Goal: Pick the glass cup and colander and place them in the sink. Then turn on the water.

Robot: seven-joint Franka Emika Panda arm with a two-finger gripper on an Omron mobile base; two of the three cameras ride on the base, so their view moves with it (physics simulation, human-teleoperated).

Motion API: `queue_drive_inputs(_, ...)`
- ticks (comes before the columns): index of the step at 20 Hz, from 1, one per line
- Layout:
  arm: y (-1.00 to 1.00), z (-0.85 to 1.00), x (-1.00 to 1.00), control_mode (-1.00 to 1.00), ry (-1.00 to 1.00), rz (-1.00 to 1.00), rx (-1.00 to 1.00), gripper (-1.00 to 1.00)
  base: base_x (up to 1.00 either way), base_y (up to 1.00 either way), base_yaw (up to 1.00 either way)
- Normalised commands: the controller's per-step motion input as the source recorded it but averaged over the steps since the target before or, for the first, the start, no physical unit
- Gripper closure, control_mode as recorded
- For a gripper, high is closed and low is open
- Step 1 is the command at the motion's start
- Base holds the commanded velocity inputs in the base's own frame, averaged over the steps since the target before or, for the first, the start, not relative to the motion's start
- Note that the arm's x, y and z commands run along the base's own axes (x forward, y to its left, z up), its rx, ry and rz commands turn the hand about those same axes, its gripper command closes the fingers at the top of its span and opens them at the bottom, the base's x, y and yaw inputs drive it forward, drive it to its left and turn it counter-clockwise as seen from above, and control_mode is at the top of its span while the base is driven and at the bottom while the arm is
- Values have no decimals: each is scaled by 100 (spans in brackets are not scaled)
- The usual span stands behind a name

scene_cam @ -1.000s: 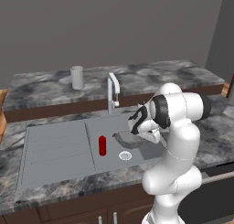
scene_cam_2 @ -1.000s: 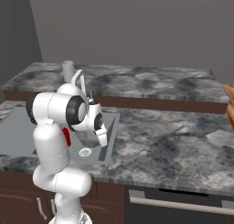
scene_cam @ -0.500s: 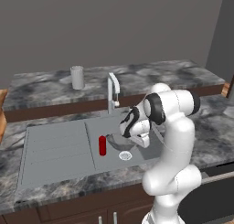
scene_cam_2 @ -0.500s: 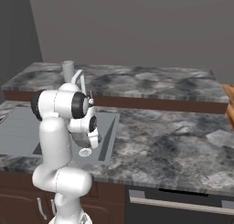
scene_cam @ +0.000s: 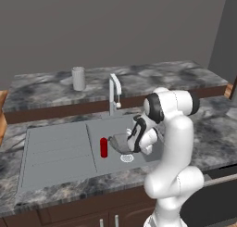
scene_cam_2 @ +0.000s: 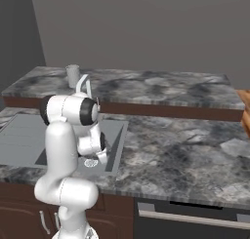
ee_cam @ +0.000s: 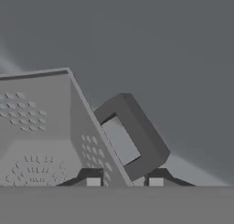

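The colander (scene_cam: 119,143) is a faceted grey bowl with small holes. It hangs tilted low inside the sink (scene_cam: 60,149) basin, just above the round drain (scene_cam: 127,158). My gripper (scene_cam: 133,139) is shut on the colander's wall beside its handle (ee_cam: 132,136). In the hand view the colander (ee_cam: 41,127) fills the left side, and the gripper (ee_cam: 124,179) straddles its edge. The glass cup (scene_cam: 78,78) stands upright on the back counter, left of the faucet (scene_cam: 114,89). The cup (scene_cam_2: 73,75) also shows at the far left in the right base view. No stream falls from the spout.
A small red cylinder (scene_cam: 103,147) stands upright in the basin just left of the colander. The drainboard (scene_cam: 53,147) lies to the left. A raised back counter ledge (scene_cam: 139,78) runs behind the faucet. Marble counter (scene_cam_2: 185,145) extends to the right.
The arm has swung down and toward the basin's middle, carrying the colander a little left and lower, from already above the basin to low near the drain. The cup and red cylinder stayed put.
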Motion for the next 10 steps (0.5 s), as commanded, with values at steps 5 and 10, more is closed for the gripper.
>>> queue_drive_inputs(5, 5, -20, 31, -100, 6, -2, -5, 100, 0, 0, 0)
queue_drive_inputs(10, 12, -16, 41, -100, 29, -5, -6, 100, 0, 0, 0)
